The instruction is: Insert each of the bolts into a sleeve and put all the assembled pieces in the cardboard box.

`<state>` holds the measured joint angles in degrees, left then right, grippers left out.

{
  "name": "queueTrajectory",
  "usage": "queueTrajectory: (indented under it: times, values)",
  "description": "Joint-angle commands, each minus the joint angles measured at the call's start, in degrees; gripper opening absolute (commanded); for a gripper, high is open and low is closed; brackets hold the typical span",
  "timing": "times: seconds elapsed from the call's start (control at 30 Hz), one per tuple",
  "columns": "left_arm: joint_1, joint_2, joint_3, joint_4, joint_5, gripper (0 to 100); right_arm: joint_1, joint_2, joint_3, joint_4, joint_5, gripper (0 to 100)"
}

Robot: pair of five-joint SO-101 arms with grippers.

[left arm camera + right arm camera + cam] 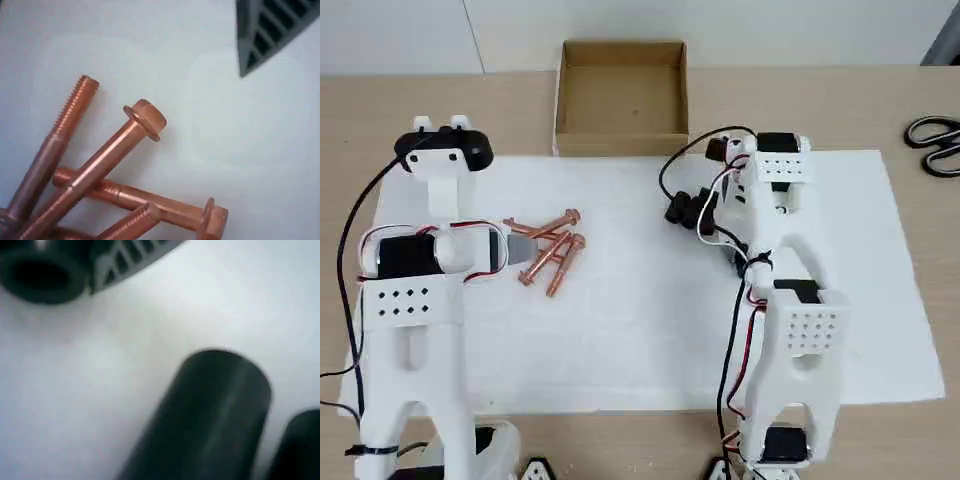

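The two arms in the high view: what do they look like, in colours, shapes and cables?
Both the left arm and the right arm have white plastic shells, each with a flat plate pierced by rows of small holes. Black motor blocks sit at the joints. Thin red, black and white cables run along them.

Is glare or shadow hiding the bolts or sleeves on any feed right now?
Left wrist view: bolts carry soft highlights, threads readable, faint shadows on the white sheet. Right wrist view: sleeves read as flat dark shapes, weak shadow beneath. High view: even light, no harsh glare.
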<state>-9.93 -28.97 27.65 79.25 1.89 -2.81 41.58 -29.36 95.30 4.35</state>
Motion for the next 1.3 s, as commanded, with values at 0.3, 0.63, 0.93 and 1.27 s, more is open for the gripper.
queueTrajectory:
  times: [0.3,0.63,0.93,1.27]
  values:
    - [0.0,-0.3,-0.4,0.1,-0.4,31,0.1,-8.3,-0.8,3.1,0.5,13.6]
    - [0.0,-0.3,-0.3,0.4,-0.5,31,-1.6,-10.2,4.4,3.4,0.4,13.6]
    - [0.0,-0.2,-0.3,0.4,-0.5,31,0.1,-9.9,6.2,1.5,0.4,13.4]
    - [0.0,0.0,-0.3,0.4,-0.5,31,0.0,-7.3,6.8,-2.7,0.6,13.3]
